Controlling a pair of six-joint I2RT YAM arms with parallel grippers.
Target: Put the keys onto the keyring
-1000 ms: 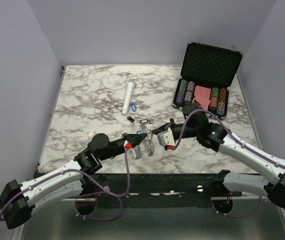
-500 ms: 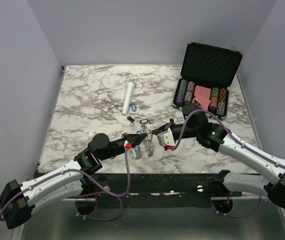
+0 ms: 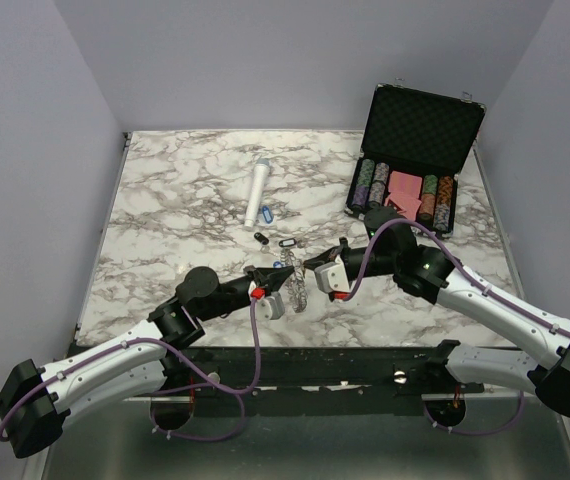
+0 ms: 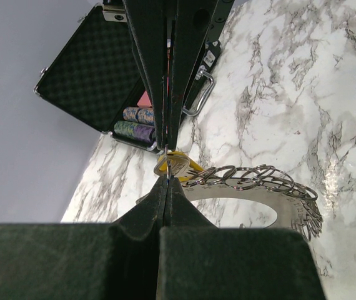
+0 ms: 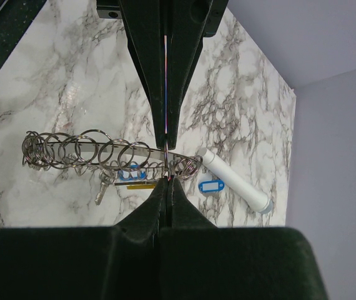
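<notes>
The left hand clamps the large silvery metal keyring [image 5: 103, 153] steady so the right hand, fingers pressed together seemingly on a small yellow-tagged silver key [image 4: 170, 165], can thread it.

One keyring [image 5: 103, 150] out there, just the one. Hanging on it, two tags I can count: a blue tag [image 5: 130, 175] and a yellow tag [image 5: 139, 185]. Loose on the marble table [image 3: 165, 200], three keys: one blue-tagged key [image 3: 268, 212], one dark-tagged key [image 3: 261, 237], and a second dark-tagged one [image 3: 287, 242]. One white cylinder [image 3: 258, 191]. One open case [image 3: 420, 130], its chip stacks too small to count.
</notes>
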